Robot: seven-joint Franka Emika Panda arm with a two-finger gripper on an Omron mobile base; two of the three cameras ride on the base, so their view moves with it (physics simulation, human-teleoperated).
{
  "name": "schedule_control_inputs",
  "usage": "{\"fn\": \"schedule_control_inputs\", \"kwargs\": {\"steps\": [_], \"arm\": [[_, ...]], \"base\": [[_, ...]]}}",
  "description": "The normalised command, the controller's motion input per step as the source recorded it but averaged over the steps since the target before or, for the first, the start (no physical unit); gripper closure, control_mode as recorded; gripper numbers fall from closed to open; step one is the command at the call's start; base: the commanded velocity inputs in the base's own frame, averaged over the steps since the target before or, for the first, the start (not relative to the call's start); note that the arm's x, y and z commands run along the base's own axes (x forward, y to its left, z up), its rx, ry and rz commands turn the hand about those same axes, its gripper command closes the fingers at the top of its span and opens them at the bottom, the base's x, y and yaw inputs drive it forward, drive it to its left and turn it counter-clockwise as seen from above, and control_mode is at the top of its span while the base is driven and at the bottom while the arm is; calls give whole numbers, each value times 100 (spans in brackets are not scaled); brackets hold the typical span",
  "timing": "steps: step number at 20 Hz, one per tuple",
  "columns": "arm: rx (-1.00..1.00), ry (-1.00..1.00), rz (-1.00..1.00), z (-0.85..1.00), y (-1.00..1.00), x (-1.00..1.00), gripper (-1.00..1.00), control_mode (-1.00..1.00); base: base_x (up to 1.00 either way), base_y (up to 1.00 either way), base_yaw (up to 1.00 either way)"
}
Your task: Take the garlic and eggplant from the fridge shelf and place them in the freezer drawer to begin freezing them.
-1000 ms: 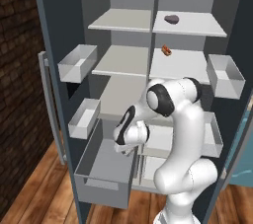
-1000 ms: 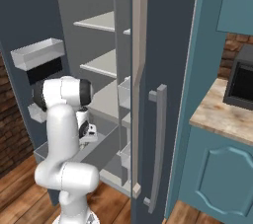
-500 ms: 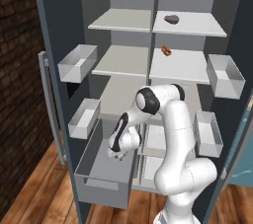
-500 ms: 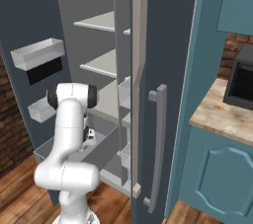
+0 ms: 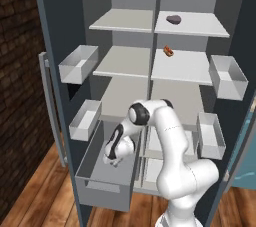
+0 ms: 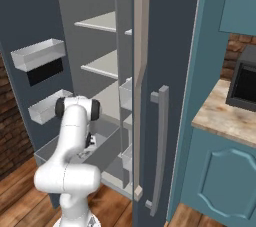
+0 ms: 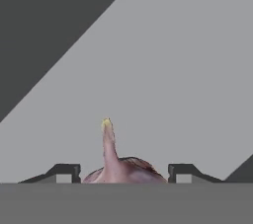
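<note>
The garlic (image 7: 116, 165), a pale pinkish bulb with a thin pointed stem, sits between my two finger tips in the hand view, over a flat grey floor. My gripper (image 5: 113, 158) is down inside the open freezer drawer (image 5: 102, 191) at the bottom left of the fridge and is shut on the garlic. The eggplant (image 5: 173, 19), a dark oval lump, lies on the top right fridge shelf (image 5: 202, 25), far above the gripper. In the right base view the hand (image 6: 88, 144) reaches into the drawer behind my arm.
A small orange-red item (image 5: 168, 50) lies on the second right shelf. Pale door bins (image 5: 78, 64) (image 5: 228, 76) hang on both open doors. A second lower drawer (image 5: 160, 147) stands beside my arm. The right door (image 6: 165, 96) blocks much of the fridge.
The arm has stretched down and to the left, lowering the hand with the garlic deeper into the freezer drawer. The eggplant has not moved.
</note>
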Motion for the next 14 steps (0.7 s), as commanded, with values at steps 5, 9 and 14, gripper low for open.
{"fn": "schedule_control_inputs", "kwargs": {"steps": [5, 9, 14], "arm": [[-7, 8, 0, -54, 6, 56, 100, -100], [-9, 4, 0, -32, 18, 48, -100, -100], [-2, 0, -1, -4, 7, 8, -100, -100]], "base": [[0, 0, 0], [0, 0, 0], [0, 0, 0]]}}
